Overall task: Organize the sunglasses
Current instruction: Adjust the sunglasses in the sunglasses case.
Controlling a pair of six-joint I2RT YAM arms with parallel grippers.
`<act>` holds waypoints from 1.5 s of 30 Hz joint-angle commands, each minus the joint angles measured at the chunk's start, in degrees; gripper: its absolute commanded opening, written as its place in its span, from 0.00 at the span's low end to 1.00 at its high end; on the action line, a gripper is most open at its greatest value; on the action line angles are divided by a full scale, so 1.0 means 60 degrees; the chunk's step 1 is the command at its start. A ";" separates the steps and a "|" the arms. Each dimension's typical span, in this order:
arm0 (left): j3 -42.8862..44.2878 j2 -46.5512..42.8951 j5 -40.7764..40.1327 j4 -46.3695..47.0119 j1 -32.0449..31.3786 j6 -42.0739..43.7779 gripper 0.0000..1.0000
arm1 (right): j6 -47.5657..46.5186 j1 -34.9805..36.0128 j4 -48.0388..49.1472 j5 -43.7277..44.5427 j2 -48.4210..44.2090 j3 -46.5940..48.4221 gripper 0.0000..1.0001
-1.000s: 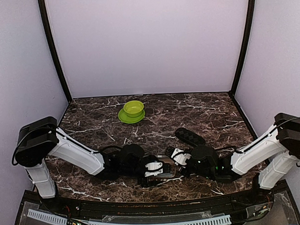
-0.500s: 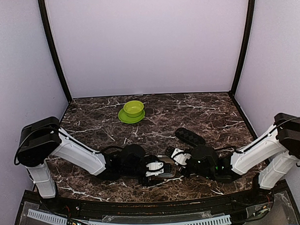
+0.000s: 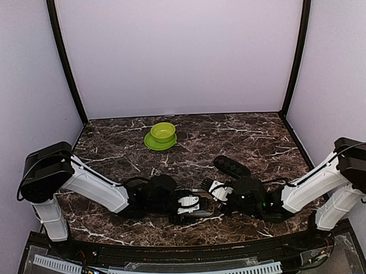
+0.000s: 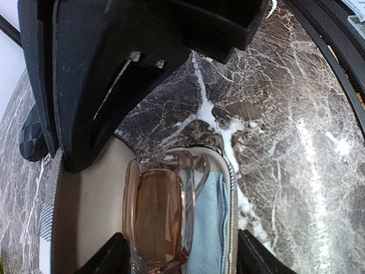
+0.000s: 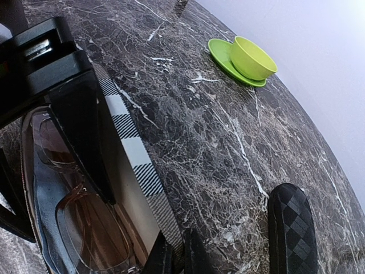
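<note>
At the near middle of the tabletop, the overhead view shows both arms hardly shifted from a second ago, so placing looks nearly done.

Left wrist: the left hand stands spread around the reddish-brown sunglasses, which lie on a blue cloth in the striped case.

Right wrist: the right hand pinches the case's striped rim and leaves the left hand's way out clear. The black bumpy case and green bowl sit apart.

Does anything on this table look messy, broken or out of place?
Nothing looks spilled or broken. The reddish-brown translucent sunglasses lie neatly in the open striped case. Only the green cup on its saucer at the back seems unrelated to eyewear.
</note>
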 commanded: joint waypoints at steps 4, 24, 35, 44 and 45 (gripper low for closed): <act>-0.0240 -0.0518 0.0171 -0.0220 -0.0146 0.0044 0.64 | 0.0032 -0.0008 0.0494 -0.0190 0.0128 0.0207 0.00; -0.0313 -0.0826 -0.0055 -0.0059 -0.0172 0.0090 0.67 | 0.0047 -0.0019 0.0493 -0.0188 0.0160 0.0222 0.00; -0.1016 -0.1978 0.0796 -0.0007 -0.0182 -0.0320 0.74 | 0.0033 -0.0008 0.0507 -0.0151 0.0067 0.0164 0.00; -0.2472 -0.5409 -0.0317 -0.0997 -0.0183 -0.1609 0.87 | -0.0107 -0.0077 0.0583 -0.0403 -0.0127 0.0076 0.00; -0.2583 -0.5759 -0.0576 -0.1178 -0.0184 -0.1699 0.92 | -0.0139 -0.0095 0.0605 -0.0453 -0.0141 0.0062 0.00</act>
